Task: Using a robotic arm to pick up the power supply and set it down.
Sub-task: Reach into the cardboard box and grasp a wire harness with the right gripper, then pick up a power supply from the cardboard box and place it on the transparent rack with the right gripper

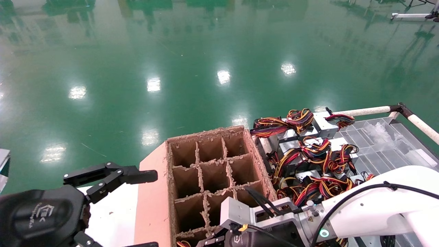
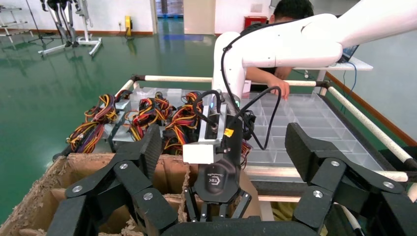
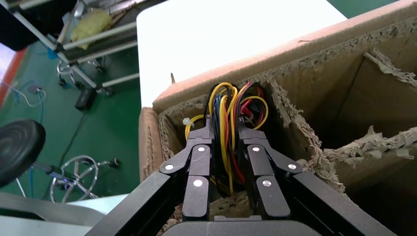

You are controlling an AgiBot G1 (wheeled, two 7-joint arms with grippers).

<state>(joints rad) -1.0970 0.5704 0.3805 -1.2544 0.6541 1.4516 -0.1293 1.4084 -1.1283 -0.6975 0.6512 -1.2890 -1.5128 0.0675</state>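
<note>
The robotic arm, my right one with its light grey wrist module (image 1: 236, 211), reaches down into a near compartment of the brown cardboard divider box (image 1: 202, 134). Its gripper (image 3: 227, 129) is shut on the power supply's bundle of yellow, red, orange and black wires (image 3: 236, 105), which sits inside that compartment. The supply's grey body is hidden below the wires. In the left wrist view the right gripper (image 2: 216, 209) points down into the box (image 2: 59, 172). My left gripper (image 1: 151, 210) hangs open beside the box's left side, with nothing between its fingers.
Several more power supplies with wire bundles (image 1: 308, 151) lie on a cart to the right of the box, beside clear divided trays (image 1: 384, 144) and a white rail (image 1: 363, 111). A person (image 2: 290, 10) stands behind the cart. White table surface (image 1: 113, 212) lies left of the box.
</note>
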